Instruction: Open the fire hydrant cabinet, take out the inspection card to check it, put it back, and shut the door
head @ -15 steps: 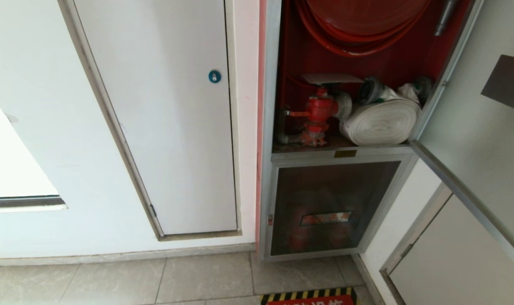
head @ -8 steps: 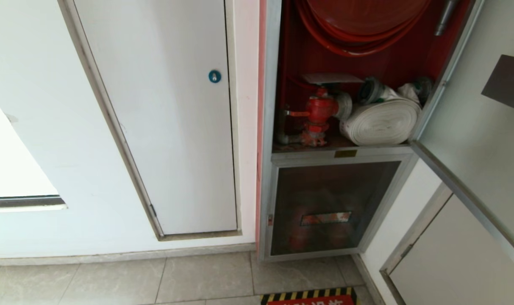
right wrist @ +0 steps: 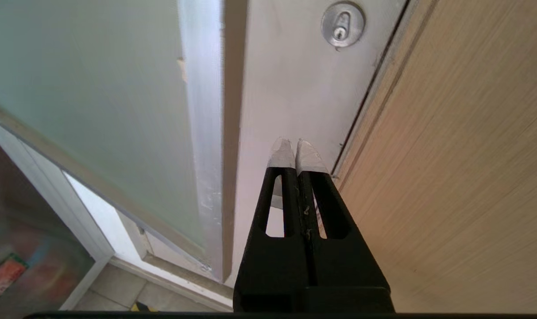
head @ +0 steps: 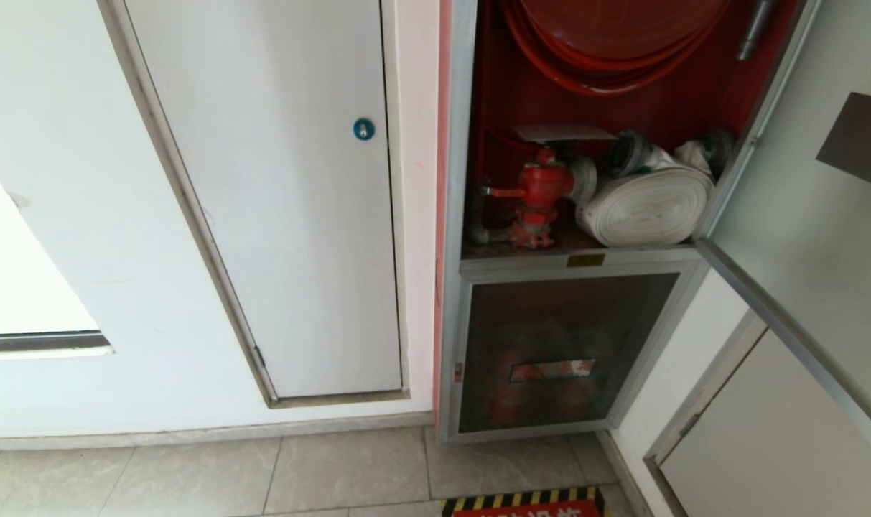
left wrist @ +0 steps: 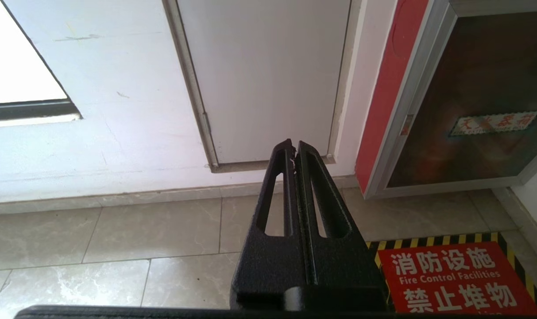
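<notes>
Fire hydrant cabinet (head: 455, 215) at centre right of the head view, standing open, red inside. Door (head: 801, 215) swung out to the right edge of the frame, pale frosted face toward the camera, dark patch at its upper right. Inspection card (head: 561, 133) lying flat on top of the red valve (head: 539, 190), upper centre of the frame. White rolled hose (head: 643, 208) just right of the valve, on the same shelf. Red hose reel (head: 615, 43) above, cut by the top edge. Lower dark glass panel (head: 557, 352) with a red strip label, closed, below the shelf. White panel door (head: 284, 194) with blue round lock (head: 363, 129) left of the cabinet.

No arm in the head view.

Left gripper (left wrist: 294, 148) low over the tiled floor (left wrist: 117, 230), lower centre of its wrist view, fingers pressed together, empty. Red floor sign (left wrist: 450, 277) at lower right there.

Right gripper (right wrist: 296, 146) clenched, nothing between the taped tips, beside the door's metal edge (right wrist: 202, 133) and below a round silver lock (right wrist: 342, 23) on a grey panel; wood-grain surface (right wrist: 463, 177) filling the right of that view.
</notes>
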